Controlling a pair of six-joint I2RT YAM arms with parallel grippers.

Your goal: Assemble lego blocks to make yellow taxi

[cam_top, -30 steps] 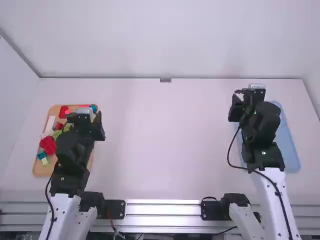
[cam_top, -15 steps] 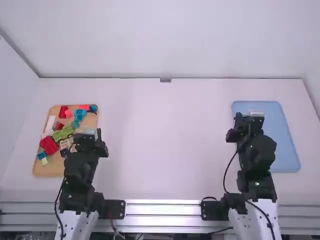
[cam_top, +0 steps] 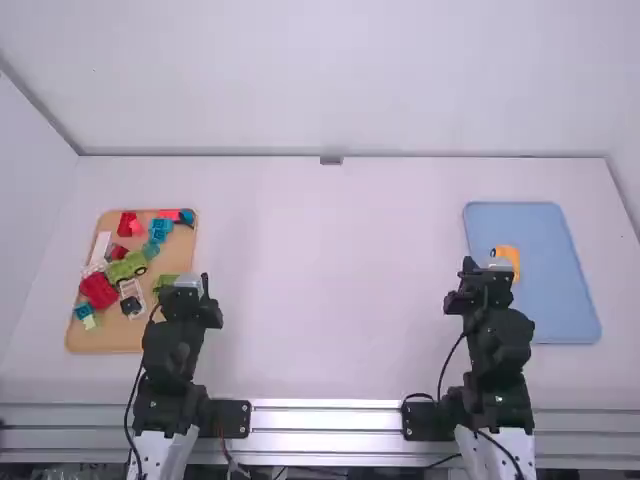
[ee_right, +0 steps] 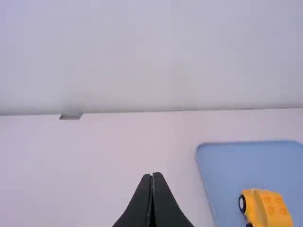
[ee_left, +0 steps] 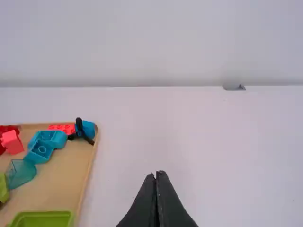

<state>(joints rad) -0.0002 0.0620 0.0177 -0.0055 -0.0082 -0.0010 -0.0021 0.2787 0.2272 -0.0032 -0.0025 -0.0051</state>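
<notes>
My left gripper hangs at the right edge of the wooden tray, holding nothing; in the left wrist view the left gripper has its fingers together. My right gripper is beside the left edge of the blue tray; in the right wrist view the right gripper is shut and empty. A yellow toy car with dark wheels rests on the blue tray, and in the high view the yellow car is partly hidden behind the right gripper.
The wooden tray at the left holds several loose pieces: a red block, a green piece, a teal block and others. A small grey fitting is at the table's back edge.
Both arms have drawn back toward their bases. The yellow car and more of both trays have come into sight.
</notes>
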